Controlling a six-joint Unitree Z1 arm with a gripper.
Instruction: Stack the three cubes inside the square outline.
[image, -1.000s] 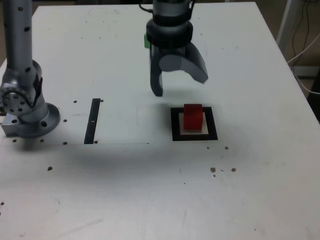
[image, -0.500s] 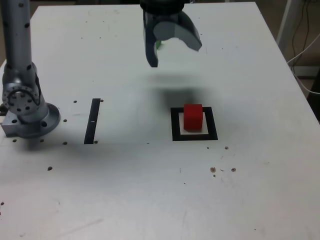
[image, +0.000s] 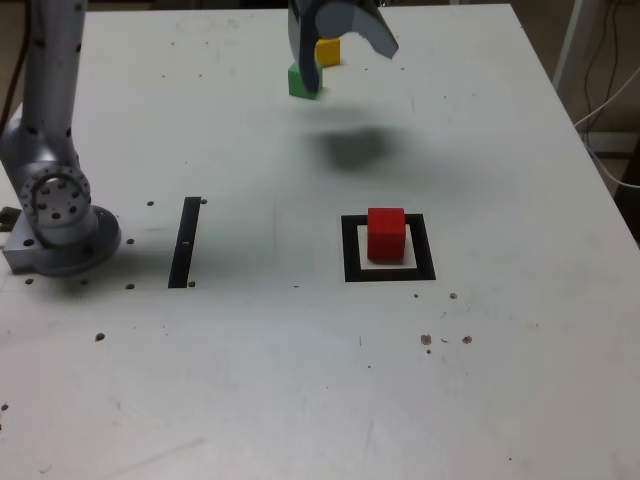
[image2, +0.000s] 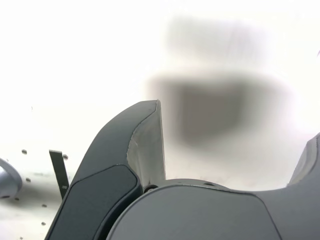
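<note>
The red cube (image: 386, 234) stands inside the black square outline (image: 390, 270), right of centre in the exterior view. At the far edge of the table sit the green cube (image: 299, 82) and, just behind it to the right, the yellow cube (image: 328, 52). My gripper (image: 345, 58) hangs open and empty on the near side of those two, partly covering both. The wrist view shows my dark fingers (image2: 145, 145) spread wide over a blurred shadow on the white table; no cube shows there.
The arm's grey base (image: 60, 215) stands at the exterior view's left. A narrow black strip (image: 186, 241) lies between the base and the outline. Small dark specks dot the white table (image: 300, 380).
My gripper has risen and travelled away from the red cube toward the table's far edge. The yellow cube has come into sight behind the green one.
</note>
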